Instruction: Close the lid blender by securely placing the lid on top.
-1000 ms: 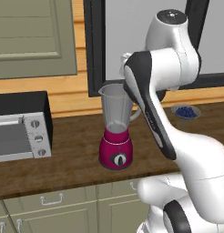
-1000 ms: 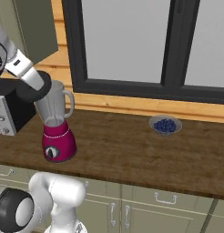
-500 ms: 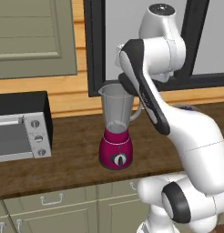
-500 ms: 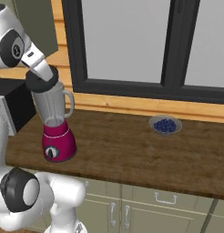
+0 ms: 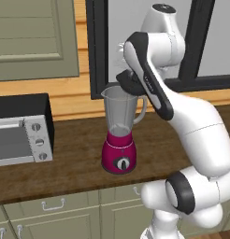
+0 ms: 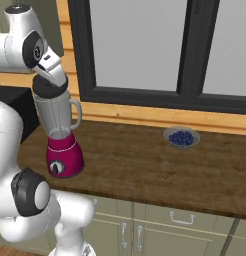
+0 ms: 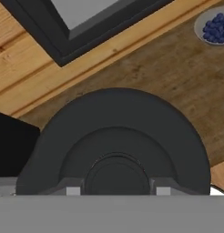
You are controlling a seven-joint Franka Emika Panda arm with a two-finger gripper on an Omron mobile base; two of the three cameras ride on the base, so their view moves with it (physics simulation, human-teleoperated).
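lid black | blender magenta base, grey jar | dish bluish

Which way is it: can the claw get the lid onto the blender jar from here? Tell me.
Probably yes. The claw holds the lid right at the mouth of the blender jar, and nothing stands between them. Whether the lid is seated cannot be told.

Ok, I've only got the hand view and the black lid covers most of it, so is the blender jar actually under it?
Observer: Yes. In the right base view the lid sits right at the mouth of the blender jar; whether it's fully seated I can't tell.
Operator: Is the blender upright?
Observer: Upright on the wooden counter, magenta base down, dial facing the robot.
Operator: Anything close beside it?
Observer: A toaster oven stands on the counter to its left, apart from it.
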